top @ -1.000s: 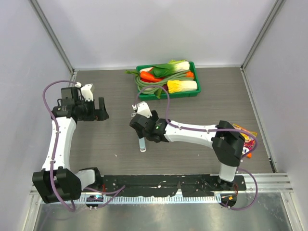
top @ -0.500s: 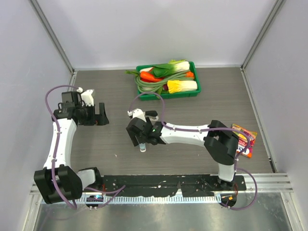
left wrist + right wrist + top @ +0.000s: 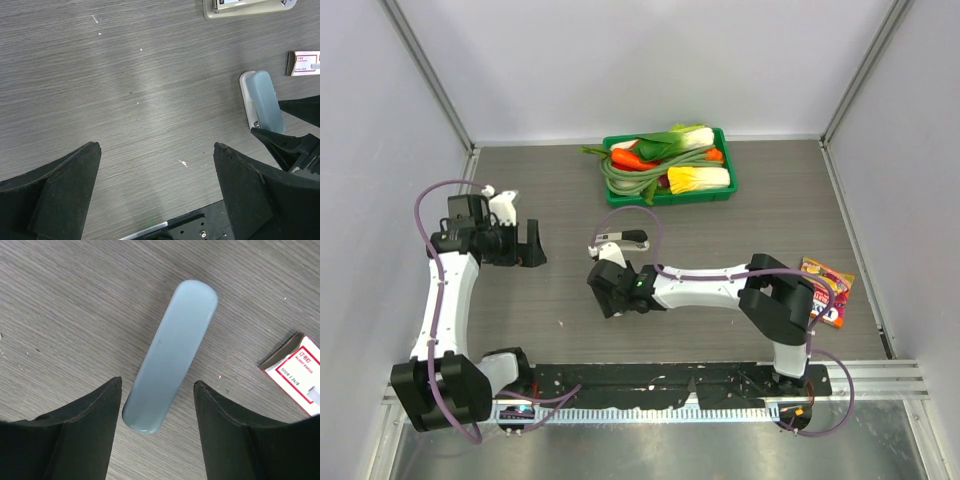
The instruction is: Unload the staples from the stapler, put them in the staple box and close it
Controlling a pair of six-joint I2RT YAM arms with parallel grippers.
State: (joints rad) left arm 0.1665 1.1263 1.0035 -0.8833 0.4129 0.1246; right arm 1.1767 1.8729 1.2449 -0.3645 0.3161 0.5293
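Note:
The stapler (image 3: 170, 355) is a slim pale blue bar with a white base, lying flat on the wood table; it also shows in the left wrist view (image 3: 262, 100). My right gripper (image 3: 157, 385) is open, its jaws either side of the stapler's near end without touching it. In the top view my right gripper (image 3: 615, 292) covers the stapler. My left gripper (image 3: 156, 147) is open and empty over bare table left of it, and shows in the top view (image 3: 527, 246). A tiny pale sliver (image 3: 182, 162) lies on the table; I cannot tell if it is a staple.
A white-and-red flat packet (image 3: 300, 375) lies just right of the stapler. A beige stapler-like bar (image 3: 620, 238) lies behind it. A green tray (image 3: 665, 200) of toy vegetables stands at the back. A colourful snack packet (image 3: 825, 290) lies at the right.
My right gripper has moved toward the near edge and now sits over the stapler, hiding it in the top view and uncovering the beige bar. My left arm shifted only slightly.

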